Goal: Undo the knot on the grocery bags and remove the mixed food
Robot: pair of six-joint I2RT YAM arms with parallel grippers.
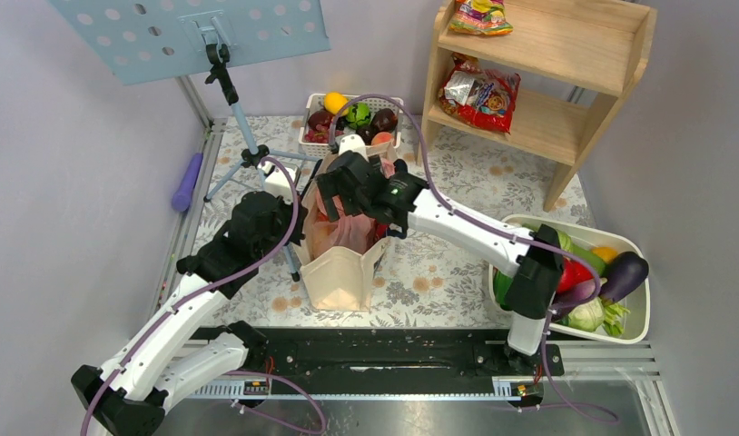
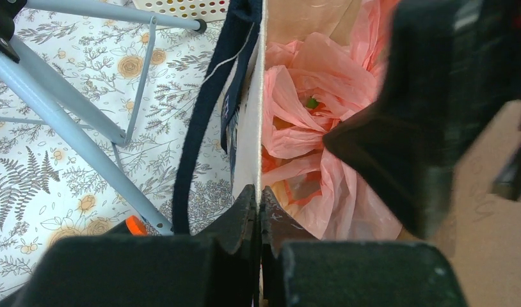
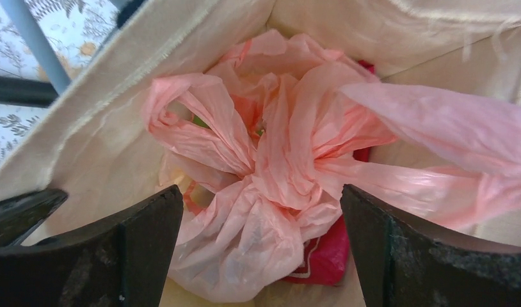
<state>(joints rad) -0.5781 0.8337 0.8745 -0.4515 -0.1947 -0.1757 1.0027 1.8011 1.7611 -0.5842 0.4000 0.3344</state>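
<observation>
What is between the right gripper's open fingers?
The pink grocery bag, bulging next to its knot, inside the tote; the right wrist view shows it.

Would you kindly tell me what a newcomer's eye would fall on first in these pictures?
The knotted pink grocery bag stuffed in the canvas tote at the scene's centre stands out first. The right gripper hangs open directly over its knot, while the left gripper is shut on the tote's wall. A white tub of bright vegetables sits at the far right.
</observation>
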